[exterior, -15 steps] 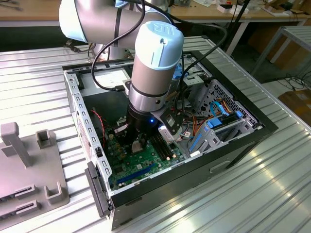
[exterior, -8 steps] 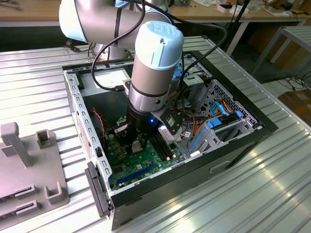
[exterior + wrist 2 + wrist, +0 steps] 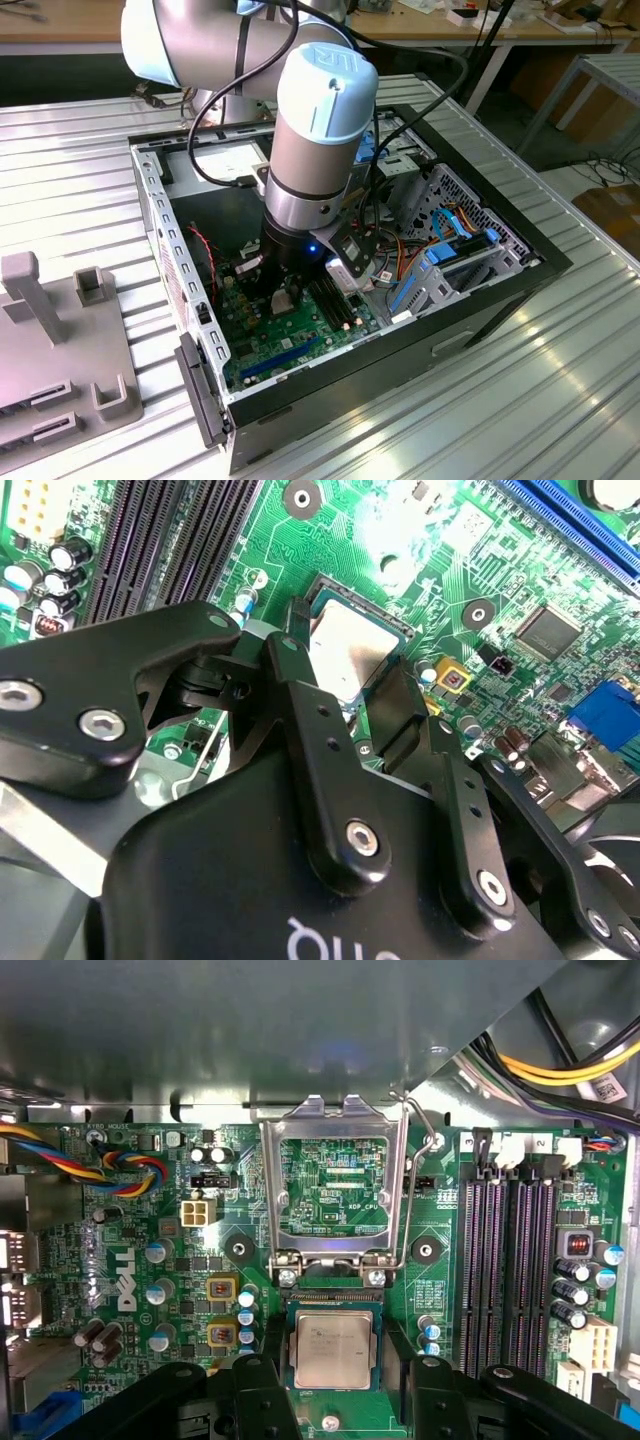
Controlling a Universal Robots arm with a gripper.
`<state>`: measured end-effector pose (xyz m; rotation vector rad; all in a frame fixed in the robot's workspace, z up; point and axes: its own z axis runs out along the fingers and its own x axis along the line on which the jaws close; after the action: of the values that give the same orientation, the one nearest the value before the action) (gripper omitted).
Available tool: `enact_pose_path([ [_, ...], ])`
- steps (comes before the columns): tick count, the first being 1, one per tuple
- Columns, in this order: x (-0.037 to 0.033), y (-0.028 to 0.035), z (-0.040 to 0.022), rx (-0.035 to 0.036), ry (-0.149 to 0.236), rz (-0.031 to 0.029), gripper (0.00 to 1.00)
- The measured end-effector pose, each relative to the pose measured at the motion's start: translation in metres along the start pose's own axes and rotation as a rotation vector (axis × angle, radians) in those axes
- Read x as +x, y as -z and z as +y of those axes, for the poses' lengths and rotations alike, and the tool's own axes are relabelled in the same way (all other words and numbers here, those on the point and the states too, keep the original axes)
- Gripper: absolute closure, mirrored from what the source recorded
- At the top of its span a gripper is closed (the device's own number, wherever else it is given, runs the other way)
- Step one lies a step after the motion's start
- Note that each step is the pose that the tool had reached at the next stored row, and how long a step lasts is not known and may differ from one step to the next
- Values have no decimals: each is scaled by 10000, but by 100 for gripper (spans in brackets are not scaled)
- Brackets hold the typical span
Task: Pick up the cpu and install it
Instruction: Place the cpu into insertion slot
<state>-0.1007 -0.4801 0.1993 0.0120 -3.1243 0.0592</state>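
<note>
The cpu (image 3: 333, 1350) is a small square chip with a silver-grey face, and it lies level in or just above the square socket (image 3: 335, 1303) on the green motherboard (image 3: 330, 1200). My gripper (image 3: 335, 1335) reaches down inside the computer case, its black fingers (image 3: 272, 1345) close against two opposite edges of the chip. In the second wrist view the cpu (image 3: 350, 655) sits between the same fingers (image 3: 300, 670) of the gripper (image 3: 347, 645), with the socket's rim showing past it. Whether the chip is fully seated cannot be told. In the exterior view the gripper (image 3: 283, 298) hangs low over the board.
The socket's metal load plate (image 3: 268, 1190) stands flipped open beside the socket, its lever (image 3: 425, 1150) raised. Long black memory slots (image 3: 500, 1260) run alongside. Cables (image 3: 120, 1170) and case walls (image 3: 160, 230) crowd the board. A grey fixture (image 3: 60, 350) sits on the table at the exterior view's left.
</note>
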Motion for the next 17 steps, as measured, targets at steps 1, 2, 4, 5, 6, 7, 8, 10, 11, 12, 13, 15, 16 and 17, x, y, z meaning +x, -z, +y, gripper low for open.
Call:
enact_pose_path([
  [1,0,0,1,-2,2,1,53],
  [2,0,-2,3,-6,8,0,53],
  [4,0,-4,4,-8,14,-1,53],
  [5,0,-5,5,-8,19,0,53],
  [6,0,-6,5,-8,27,0,53],
  [7,0,-7,5,-7,38,0,53],
  [8,0,-9,5,-6,48,-1,53],
  [10,0,-16,5,-7,52,-1,53],
  [11,0,-21,5,-5,52,-1,53],
  [12,0,-31,5,-5,53,0,53],
  [13,0,-38,5,-7,53,-1,53],
  [15,0,-45,6,-10,52,-2,53],
  [16,-1,-48,7,-12,52,-2,53],
  [17,-1,-47,7,-12,52,-2,53],
])
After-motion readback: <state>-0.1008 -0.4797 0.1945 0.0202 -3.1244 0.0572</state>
